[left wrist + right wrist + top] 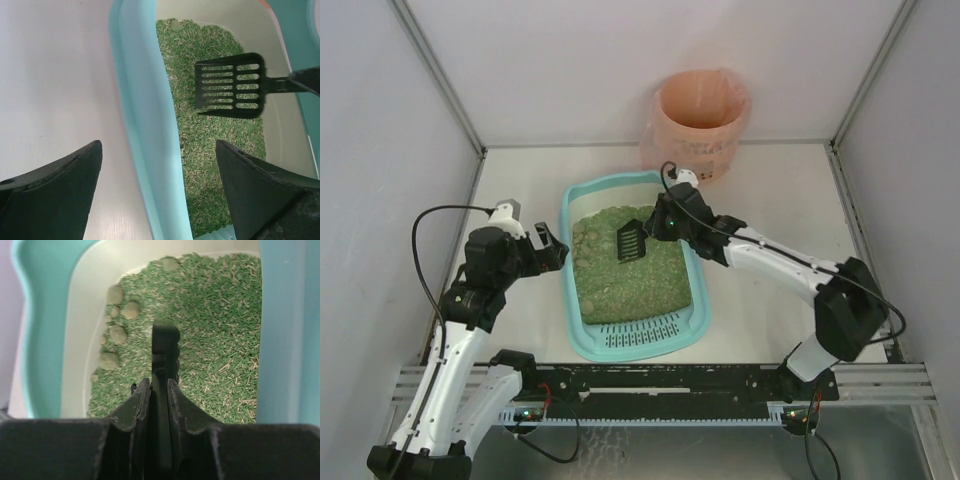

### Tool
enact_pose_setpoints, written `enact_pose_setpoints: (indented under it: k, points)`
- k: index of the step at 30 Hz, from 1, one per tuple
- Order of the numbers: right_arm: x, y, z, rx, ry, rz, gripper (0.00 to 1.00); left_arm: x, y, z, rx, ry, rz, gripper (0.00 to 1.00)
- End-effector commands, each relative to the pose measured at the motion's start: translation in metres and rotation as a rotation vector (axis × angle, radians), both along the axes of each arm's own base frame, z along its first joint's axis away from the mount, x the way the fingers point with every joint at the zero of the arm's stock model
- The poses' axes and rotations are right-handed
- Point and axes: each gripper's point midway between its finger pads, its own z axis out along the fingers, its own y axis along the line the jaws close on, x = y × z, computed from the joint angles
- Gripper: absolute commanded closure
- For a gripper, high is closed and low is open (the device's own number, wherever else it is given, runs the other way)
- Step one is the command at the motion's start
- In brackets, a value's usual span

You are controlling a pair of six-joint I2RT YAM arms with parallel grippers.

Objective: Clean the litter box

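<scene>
One high view, two wrist close-ups.
The top camera looks down from behind the arm bases over the whole pale table [770, 200]. The left wrist camera looks closely past the left gripper [159, 142] at the rim of the light-teal plastic litter box [142, 125]; the right wrist camera looks along the right gripper [157, 381] into it. All share the small black slotted scoop [230, 85].

Between the left fingers [55, 195], matt black and faintly grainy, the litter box [145, 125] rim is smooth teal plastic with a soft sheen. Beyond them the scoop [230, 85] looks like matt black plastic. Ahead of the right fingers [137, 405] the litter [220, 315] is rough green pellets with dull lumps [117, 332]. The worktop [50, 75] beside the left fingers is pale and smooth.
</scene>
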Motion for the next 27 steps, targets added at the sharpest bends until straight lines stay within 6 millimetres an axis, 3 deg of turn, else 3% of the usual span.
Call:
enact_pose_setpoints:
  k: [1,10,16,22,27]
  points:
    - [0.023,0.009,0.011,-0.056,-0.009,-0.064,1.00,0.004,-0.008,0.002,-0.005,-0.036,-0.061,0.04]
    - [0.061,0.041,-0.002,-0.118,0.024,-0.071,1.00,0.005,-0.008,-0.002,-0.001,-0.022,-0.061,0.08]
    - [0.074,0.056,-0.032,-0.164,0.101,-0.079,1.00,0.006,-0.009,-0.005,-0.001,-0.003,-0.063,0.12]
    - [0.066,0.074,-0.060,-0.131,0.198,-0.034,1.00,0.007,-0.009,-0.007,0.001,0.006,-0.063,0.14]
    - [0.046,0.113,-0.074,0.075,0.295,0.080,1.00,0.007,-0.009,-0.007,0.002,0.006,-0.063,0.15]
